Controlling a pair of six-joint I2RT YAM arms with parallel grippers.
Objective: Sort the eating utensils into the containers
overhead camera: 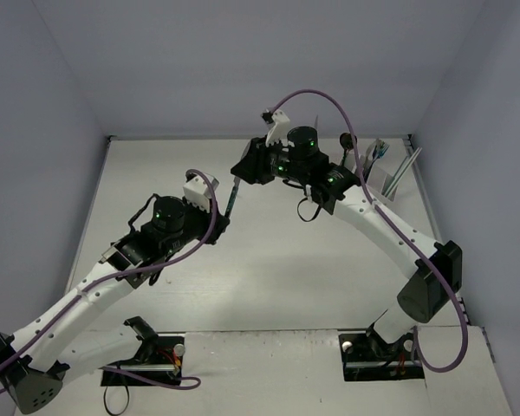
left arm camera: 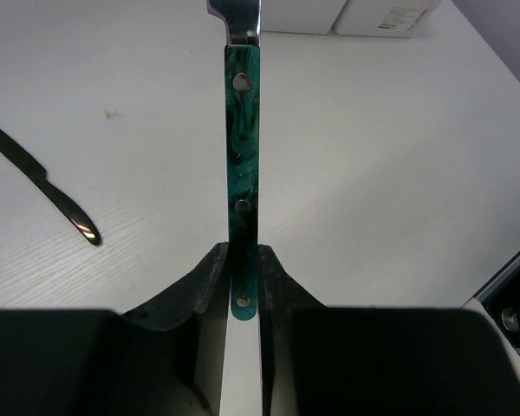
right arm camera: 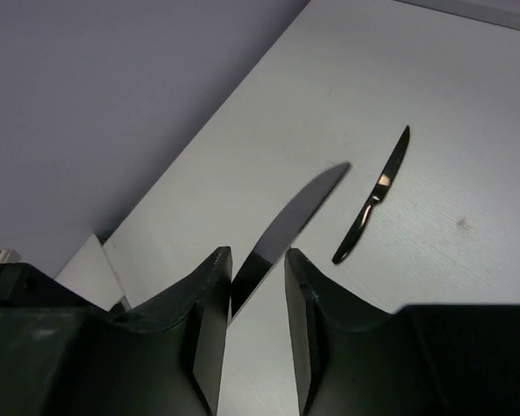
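My left gripper is shut on the end of a knife's green marbled handle. The knife points away from it, and its silver blade passes between the fingers of my right gripper. Those jaws stand apart around the blade, which lies close to the left finger. In the top view the knife spans between the left gripper and the right gripper, above the table's middle. A black knife lies flat on the table; it also shows in the right wrist view. The white containers stand at the back right.
Several utensils stand upright in the containers. Two white container walls show at the far edge of the left wrist view. Grey walls close the table at the back and on both sides.
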